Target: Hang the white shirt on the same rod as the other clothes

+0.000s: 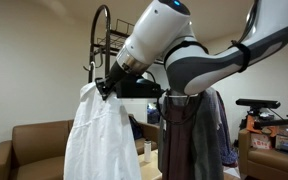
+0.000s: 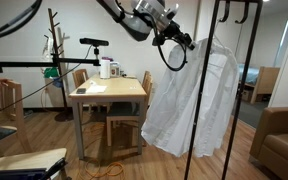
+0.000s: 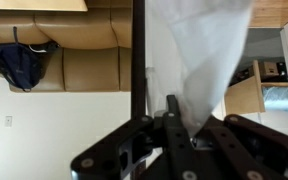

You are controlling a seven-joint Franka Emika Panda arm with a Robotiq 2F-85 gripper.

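Observation:
My gripper (image 1: pixel 106 88) is shut on the top of the white shirt (image 1: pixel 99 135), which hangs free below it. In an exterior view the gripper (image 2: pixel 174 42) holds the shirt (image 2: pixel 196 100) up next to the black rack's poles (image 2: pixel 200 120). The other clothes (image 1: pixel 189 135), dark grey and bluish, hang bunched to the right of the shirt. My arm hides the rod; only the rack's curved upright and wire shelf (image 1: pixel 106 42) show. In the wrist view the jaws (image 3: pixel 174 120) pinch the white cloth (image 3: pixel 199 60) beside a black bar (image 3: pixel 139 50).
A wooden table (image 2: pixel 109 92) with chairs and a coat stand (image 2: pixel 54 40) are beyond the shirt. A brown sofa (image 1: pixel 29 145) stands behind it, with a dark blue backpack (image 3: pixel 22 62) lying on it. A cluttered brown sofa is at the side.

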